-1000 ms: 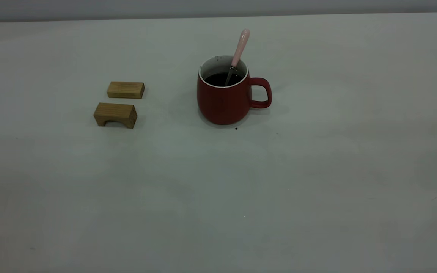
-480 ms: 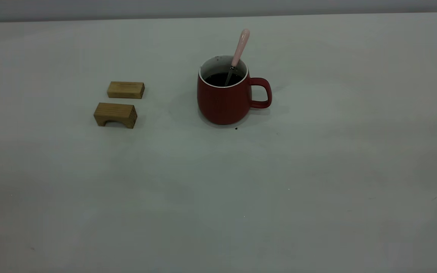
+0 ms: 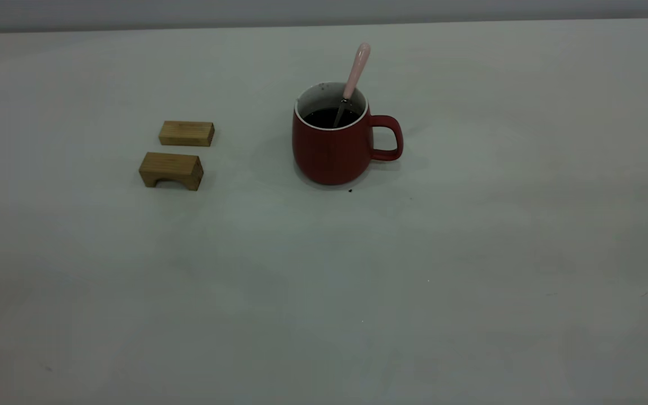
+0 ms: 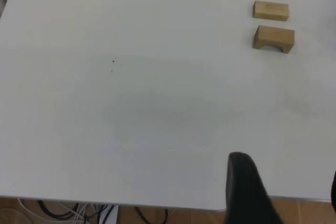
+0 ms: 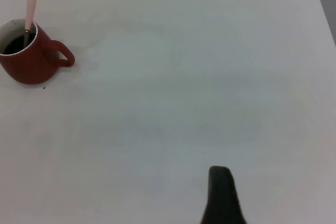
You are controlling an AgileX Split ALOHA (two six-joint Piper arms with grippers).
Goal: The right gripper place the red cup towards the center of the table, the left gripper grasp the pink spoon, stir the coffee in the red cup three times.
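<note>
The red cup (image 3: 332,152) stands on the table (image 3: 324,281) a little behind its middle, handle toward the right. Dark coffee (image 3: 327,118) fills it. The pink spoon (image 3: 356,70) leans in the cup with its bowl in the liquid and its handle above the rim. No arm shows in the exterior view. My left gripper (image 4: 286,167) hovers open and empty over the table's near left edge, far from the cup. My right gripper (image 5: 278,184) is open and empty far to the cup's right; only one finger (image 5: 220,195) shows. That view has the cup (image 5: 26,66) and spoon (image 5: 30,11).
Two tan wooden blocks (image 3: 187,133) (image 3: 171,170) lie left of the cup, the nearer one arched underneath. They also appear in the left wrist view as a flat block (image 4: 271,10) and an arched block (image 4: 273,38). Cables (image 4: 79,211) lie on the floor past the table edge.
</note>
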